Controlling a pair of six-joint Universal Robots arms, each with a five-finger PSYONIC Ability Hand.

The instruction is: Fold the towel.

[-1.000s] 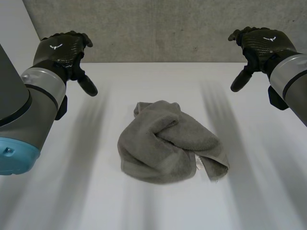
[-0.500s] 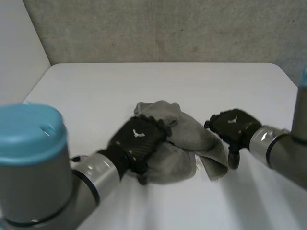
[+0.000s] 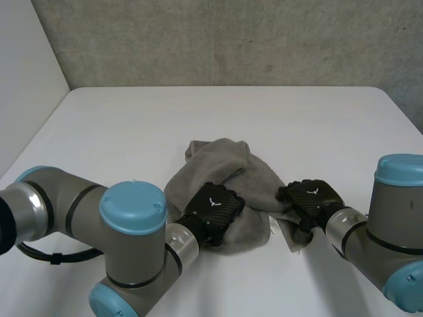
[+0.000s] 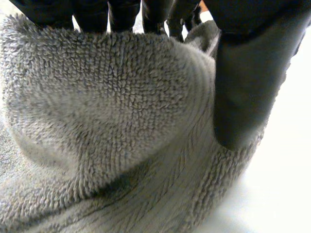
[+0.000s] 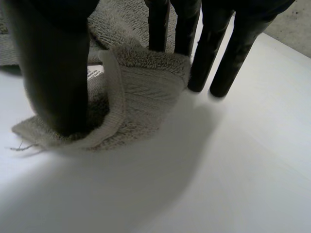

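Observation:
A grey terry towel [image 3: 221, 168] lies crumpled in the middle of the white table [image 3: 132, 119]. My left hand [image 3: 213, 210] is down on the towel's near edge. In the left wrist view a hump of towel [image 4: 107, 107] bulges between its fingers [image 4: 92, 14] and thumb [image 4: 243, 87], pinched from both sides. My right hand [image 3: 310, 198] is on the towel's near right corner. In the right wrist view its thumb [image 5: 53, 63] presses on the corner, where a white label shows. A raised fold of the towel [image 5: 146, 82] stands between thumb and fingers [image 5: 160, 24]; the outer fingers rest on bare table.
A grey wall runs behind the table's far edge. Bare white tabletop surrounds the towel on every side. Both forearms lie low over the table's near part.
Both hands have come down from high at the sides onto the towel's near edge. Their fingers have drawn in around the cloth. The towel keeps its place.

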